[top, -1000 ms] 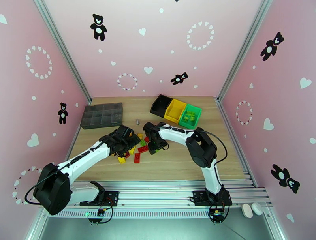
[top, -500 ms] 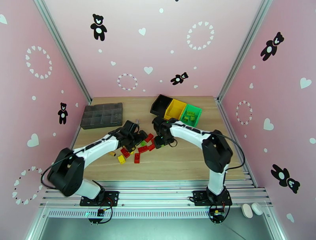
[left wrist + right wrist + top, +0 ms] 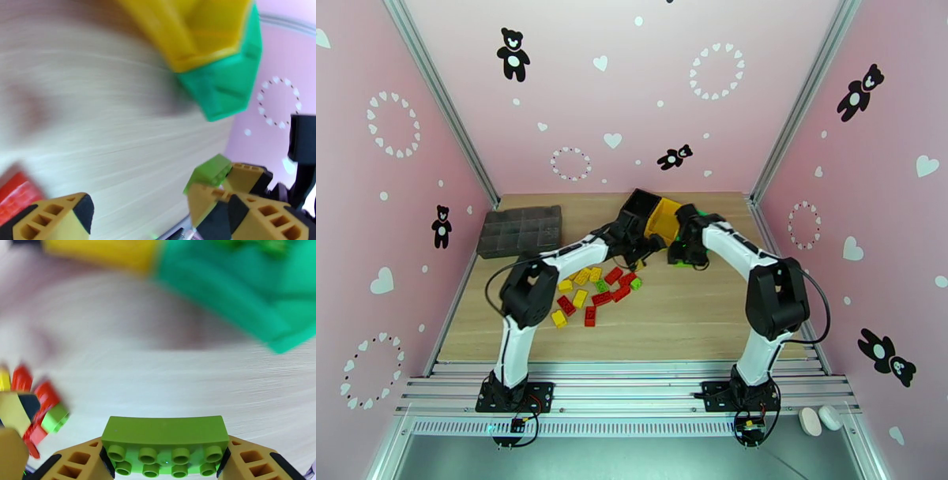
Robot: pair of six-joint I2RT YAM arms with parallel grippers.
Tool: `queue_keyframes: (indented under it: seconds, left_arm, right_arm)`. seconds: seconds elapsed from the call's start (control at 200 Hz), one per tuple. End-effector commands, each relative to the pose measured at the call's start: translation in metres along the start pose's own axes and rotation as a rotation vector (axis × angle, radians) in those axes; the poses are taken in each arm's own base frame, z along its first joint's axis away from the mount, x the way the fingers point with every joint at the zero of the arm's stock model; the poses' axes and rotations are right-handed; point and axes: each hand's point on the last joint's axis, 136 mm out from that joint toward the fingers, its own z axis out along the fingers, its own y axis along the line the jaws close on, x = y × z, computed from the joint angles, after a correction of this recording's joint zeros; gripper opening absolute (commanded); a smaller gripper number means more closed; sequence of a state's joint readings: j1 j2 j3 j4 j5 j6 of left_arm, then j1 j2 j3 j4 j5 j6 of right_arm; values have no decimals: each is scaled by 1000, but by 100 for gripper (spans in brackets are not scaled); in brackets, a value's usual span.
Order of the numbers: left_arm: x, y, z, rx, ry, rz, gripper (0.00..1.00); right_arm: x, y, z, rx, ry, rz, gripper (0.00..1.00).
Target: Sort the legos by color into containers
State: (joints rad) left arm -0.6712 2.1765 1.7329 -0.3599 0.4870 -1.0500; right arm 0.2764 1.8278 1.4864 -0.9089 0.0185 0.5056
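Lego [image 3: 165, 433] in right gripper [image 3: 165, 455] lies long axis finger-to-finger, studs facing camera.

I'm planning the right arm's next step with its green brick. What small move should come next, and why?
Probably carry the right gripper forward until it is above the green bin, ready to release. It is shut on a green lego, and the matching bin lies just ahead.

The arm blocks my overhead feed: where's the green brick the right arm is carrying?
Right wrist view: the green brick is clamped in the right gripper at bottom centre, with the green bin ahead at upper right.
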Motion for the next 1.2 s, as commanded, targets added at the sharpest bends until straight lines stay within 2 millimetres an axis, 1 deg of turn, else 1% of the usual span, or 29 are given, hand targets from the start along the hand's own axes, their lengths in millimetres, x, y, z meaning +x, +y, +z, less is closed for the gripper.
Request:
queue_keyframes:
  seconds: [0.0, 0.09, 0.18, 0.235, 0.31, 0.365, 0.45, 0.516, 0.626, 0.661, 0.796, 0.821, 0.866, 0.986, 1.056, 1.196]
  left_arm:
    - [3, -41, 3, 79, 76, 45, 95]
    - [-6, -60, 5, 101, 75, 61, 95]
    - [-13, -73, 5, 115, 69, 74, 95]
    - [-15, -77, 3, 119, 65, 78, 95]
    - [-16, -74, 0, 107, 56, 76, 95]
    - [-15, -71, -6, 98, 45, 77, 95]
    - [-16, -62, -17, 78, 20, 75, 95]
    - [-17, -52, -26, 58, -3, 72, 95]
    - [-16, -34, -44, 31, -46, 64, 95]
    - [-15, -26, -49, 16, -60, 57, 95]
    - [-16, 2, -76, -51, -142, 30, 95]
    - [-17, 11, -79, -73, -156, 20, 95]
    - [-18, 20, -89, -100, -188, 8, 95]
    - [-22, 48, -110, -180, -257, -38, 95]
    - [-22, 62, -122, -221, -286, -62, 95]
    - [-18, 81, -140, -258, -327, -90, 95]
  right_arm:
    - [-30, -17, -14, 43, -54, 38, 50]
    - [-52, -28, -14, 63, -75, 71, 51]
    - [-72, -32, -11, 75, -81, 90, 53]
    - [-83, -34, -10, 83, -83, 94, 55]
    - [-94, -35, -8, 99, -80, 92, 62]
    - [-100, -34, -8, 106, -83, 89, 69]
    - [-104, -33, -10, 104, -89, 84, 79]
    - [-105, -32, -13, 99, -98, 79, 82]
    - [-102, -33, -18, 96, -100, 73, 82]
    - [-100, -31, -19, 83, -103, 70, 82]
    - [-90, -16, -27, 29, -120, 30, 78]
    - [-87, -12, -28, 16, -120, 20, 77]
    - [-81, -3, -30, -9, -119, -5, 75]
    - [-61, 28, -26, -73, -85, -88, 71]
    - [-46, 47, -20, -106, -56, -140, 71]
    - [-13, 88, -8, -171, -2, -240, 72]
